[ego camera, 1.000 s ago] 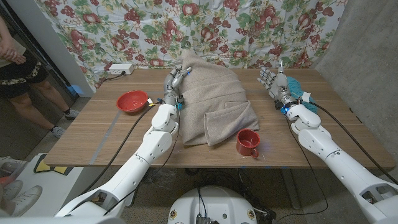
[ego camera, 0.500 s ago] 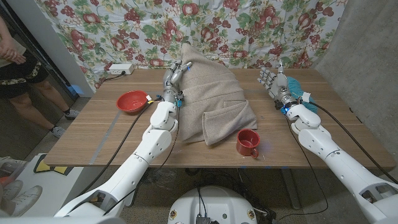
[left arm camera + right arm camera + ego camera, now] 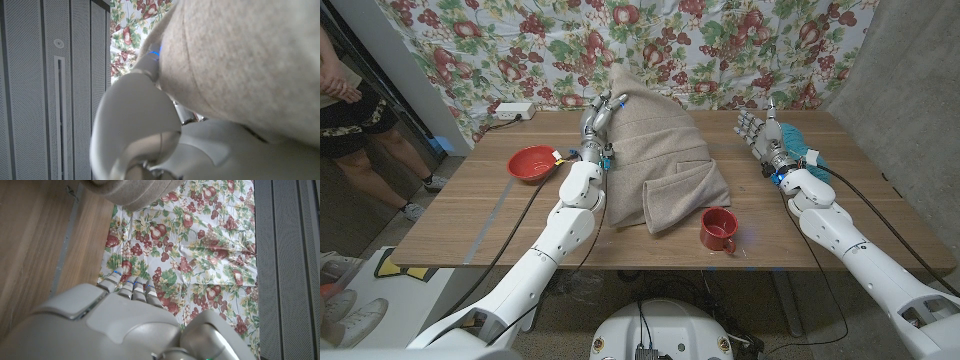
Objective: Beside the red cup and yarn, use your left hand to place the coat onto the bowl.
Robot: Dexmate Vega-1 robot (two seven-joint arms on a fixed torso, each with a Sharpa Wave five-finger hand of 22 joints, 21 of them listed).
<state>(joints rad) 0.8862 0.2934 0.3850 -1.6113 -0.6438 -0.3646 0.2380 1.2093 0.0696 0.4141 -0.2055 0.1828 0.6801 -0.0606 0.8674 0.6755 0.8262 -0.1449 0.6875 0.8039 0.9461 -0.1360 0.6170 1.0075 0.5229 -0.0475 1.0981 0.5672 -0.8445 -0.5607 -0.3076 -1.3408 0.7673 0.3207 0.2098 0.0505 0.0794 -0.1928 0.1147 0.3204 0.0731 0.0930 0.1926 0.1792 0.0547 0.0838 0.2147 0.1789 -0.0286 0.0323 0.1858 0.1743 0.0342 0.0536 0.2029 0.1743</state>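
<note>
we count one beige coat (image 3: 665,150), one red bowl (image 3: 533,163), one red cup (image 3: 718,230), one teal ball of yarn (image 3: 796,138), one white power strip (image 3: 510,111), two robot hands, the left hand (image 3: 597,125) and the right hand (image 3: 757,134), and one person (image 3: 350,110).

Coat (image 3: 660,150) pulled higher by left hand (image 3: 599,122) vs 1 s ago; peak now taller, near edge still on table & drawn back fr. front; left hand raised slightly, shifted twd bowl (image 3: 532,163).
</note>
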